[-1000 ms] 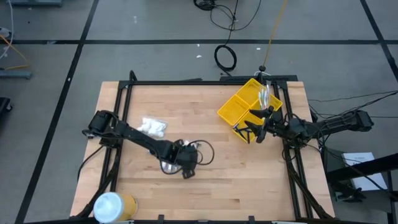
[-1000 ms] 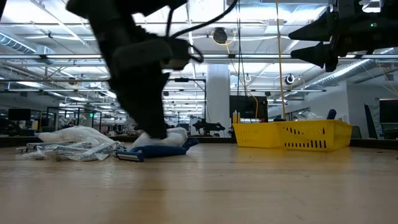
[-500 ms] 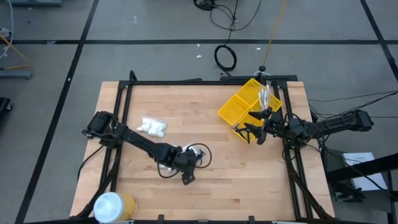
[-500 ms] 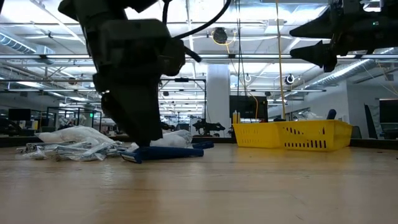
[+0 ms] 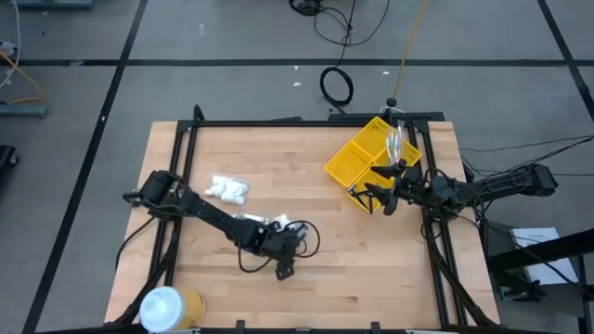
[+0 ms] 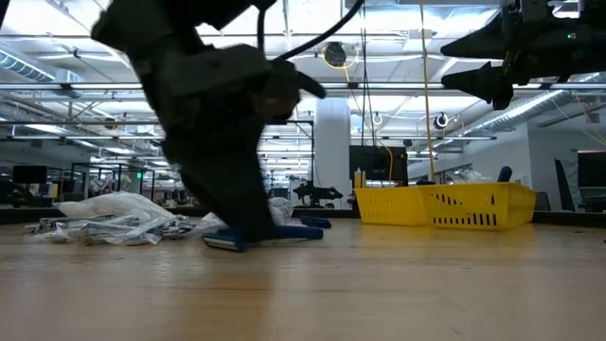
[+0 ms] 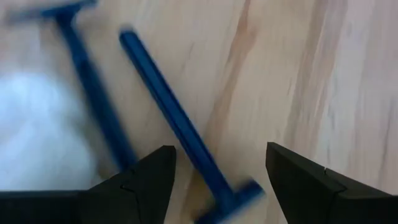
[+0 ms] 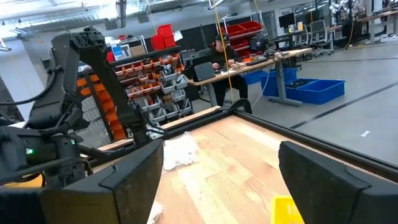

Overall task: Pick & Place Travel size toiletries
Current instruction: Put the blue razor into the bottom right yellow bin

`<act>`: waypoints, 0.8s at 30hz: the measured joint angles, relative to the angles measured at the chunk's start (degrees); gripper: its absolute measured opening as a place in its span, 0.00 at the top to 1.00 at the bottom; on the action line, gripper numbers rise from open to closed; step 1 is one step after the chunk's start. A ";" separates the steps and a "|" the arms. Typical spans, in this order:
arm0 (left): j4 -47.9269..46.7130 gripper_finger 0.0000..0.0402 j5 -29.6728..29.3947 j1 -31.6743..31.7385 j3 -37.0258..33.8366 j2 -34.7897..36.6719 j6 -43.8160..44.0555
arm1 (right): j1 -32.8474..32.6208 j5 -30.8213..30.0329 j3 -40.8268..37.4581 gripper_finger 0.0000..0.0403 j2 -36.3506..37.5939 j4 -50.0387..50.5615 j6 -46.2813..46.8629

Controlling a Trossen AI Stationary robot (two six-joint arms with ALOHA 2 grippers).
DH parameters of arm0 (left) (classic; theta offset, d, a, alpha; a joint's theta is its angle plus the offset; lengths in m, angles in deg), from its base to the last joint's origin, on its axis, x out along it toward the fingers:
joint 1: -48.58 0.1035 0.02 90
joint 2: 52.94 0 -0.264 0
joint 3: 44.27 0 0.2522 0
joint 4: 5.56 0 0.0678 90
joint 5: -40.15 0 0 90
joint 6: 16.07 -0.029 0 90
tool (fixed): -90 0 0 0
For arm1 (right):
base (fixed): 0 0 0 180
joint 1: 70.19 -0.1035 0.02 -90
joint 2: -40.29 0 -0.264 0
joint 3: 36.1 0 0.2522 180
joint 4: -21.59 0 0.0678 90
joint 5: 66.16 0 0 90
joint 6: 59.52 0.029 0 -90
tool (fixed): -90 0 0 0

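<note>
Two dark blue sticks with crossbar heads (image 7: pixel 168 112) lie on the wood beside a white packet (image 7: pixel 37 118). In the low view they show as blue pieces (image 6: pixel 284 233) at the foot of my left gripper (image 6: pixel 248 227). My left gripper (image 5: pixel 285 268) is low over the table's middle, near its near edge. It is open (image 7: pixel 221 180), with one stick's head end between its fingers. A pile of white packets (image 5: pixel 227 189) lies at far left. My right gripper (image 5: pixel 379 193) hovers open beside the yellow bin (image 5: pixel 357 158). My left gripper comes down from above with its open fingers on either side of one blue stick's head end (image 7: pixel 230 200). The stick lies flat on the table. I cannot tell whether a finger touches it.
A big white-and-yellow cylinder (image 5: pixel 167 307) lies at the near left corner. The yellow compartmented bin (image 6: pixel 445 205) sits at the far right, with clear packets (image 5: pixel 393 144) in it. A black frame (image 5: pixel 278 122) runs round the table. Bare wood (image 5: pixel 362 260) spreads between the arms.
My left gripper has moved toward the table's near edge and a little to the right, staying low over the wood. The blue sticks at its foot have slid a little toward the right. My right arm has kept still.
</note>
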 joint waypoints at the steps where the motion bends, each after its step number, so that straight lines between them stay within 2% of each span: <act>1: 0.73 0.38 -0.13 0.30 0.04 -0.68 -0.21 | 0.00 0.00 0.00 0.24 0.00 0.04 0.00; 9: 1.32 0.38 1.04 1.73 0.06 -1.75 -3.11 | 0.00 0.00 0.00 0.24 -0.42 0.48 0.17; 12: 0.88 0.42 1.30 1.83 0.00 -1.81 -3.84 | 0.00 0.00 0.00 0.24 -0.42 0.48 0.17; 15: 0.54 0.52 0.40 1.85 -0.05 -1.86 -4.62 | 0.00 -0.07 0.00 0.24 -0.42 0.48 0.35; 21: 0.00 0.82 -0.55 2.99 -0.20 -1.91 -2.17 | 0.00 -0.11 0.00 0.24 -0.42 0.46 4.19; 24: 0.81 0.96 -0.66 3.42 -0.16 -1.91 -4.92 | 0.00 -0.11 0.00 0.24 -0.39 1.02 4.92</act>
